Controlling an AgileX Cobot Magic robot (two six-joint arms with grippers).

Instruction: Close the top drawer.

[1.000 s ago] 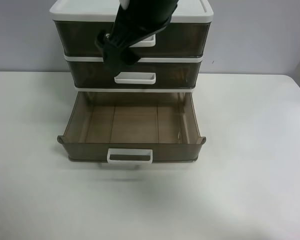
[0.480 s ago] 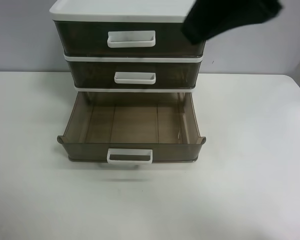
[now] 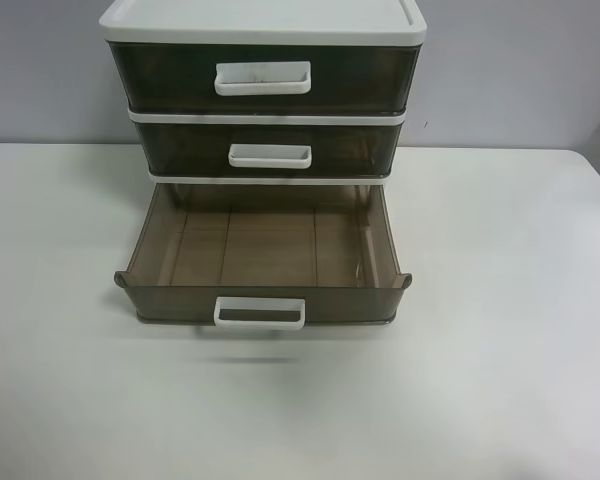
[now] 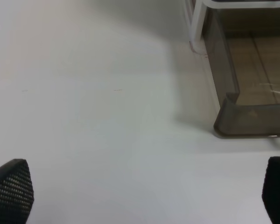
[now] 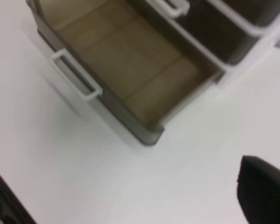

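The top drawer (image 3: 263, 78) sits flush above the open bottom drawer (image 3: 265, 255); we judge it light, rigid plastic (scuffed handle (image 3: 262, 78) takes a push), left gripper (image 4: 140, 191) spread wide, right gripper also wide open.

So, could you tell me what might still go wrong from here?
The bottom drawer stands pulled far out, so an arm passing low could catch its front. It could also be mistaken for the target. The top drawer already looks flush, so another push might only shove the cabinet back across the table.
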